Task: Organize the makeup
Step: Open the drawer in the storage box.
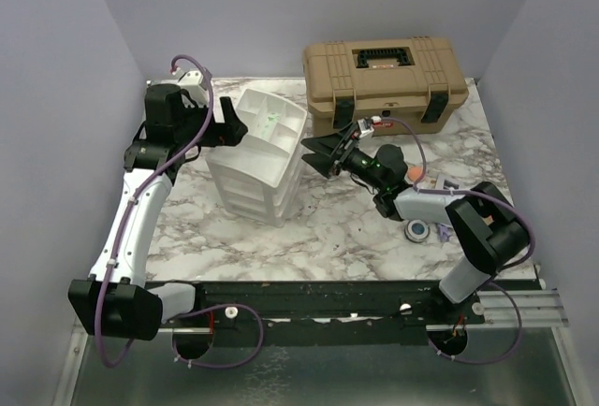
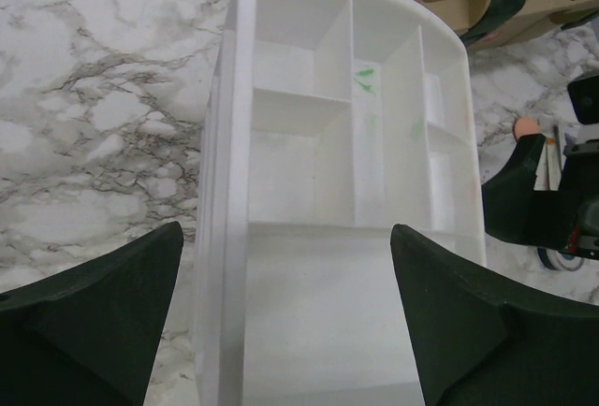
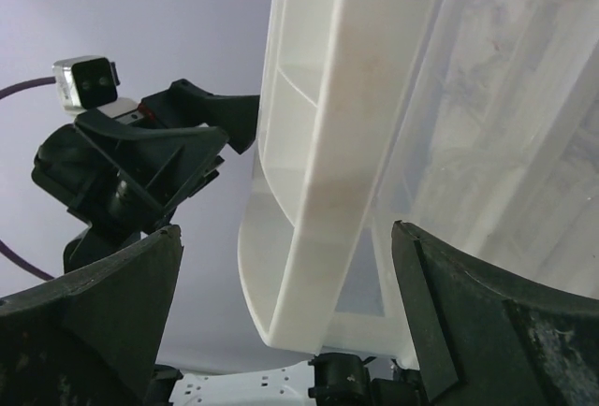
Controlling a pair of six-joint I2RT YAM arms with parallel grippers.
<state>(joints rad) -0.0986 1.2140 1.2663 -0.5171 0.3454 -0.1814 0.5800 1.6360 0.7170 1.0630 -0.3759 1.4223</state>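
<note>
White drawer unit [image 1: 253, 177] mid-table, left fingers [image 2: 94, 322] open over its top tray, right fingers [image 3: 487, 331] open at its side, compact [image 1: 416, 231] near right edge

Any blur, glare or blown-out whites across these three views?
Top external: even light, sharp, only a soft shadow beside the drawer unit. Left wrist: the unit's whites keep their shading and its dividers are clear. Right wrist: the right hand's fingers are slightly soft and the drawer fronts hazy.
</note>
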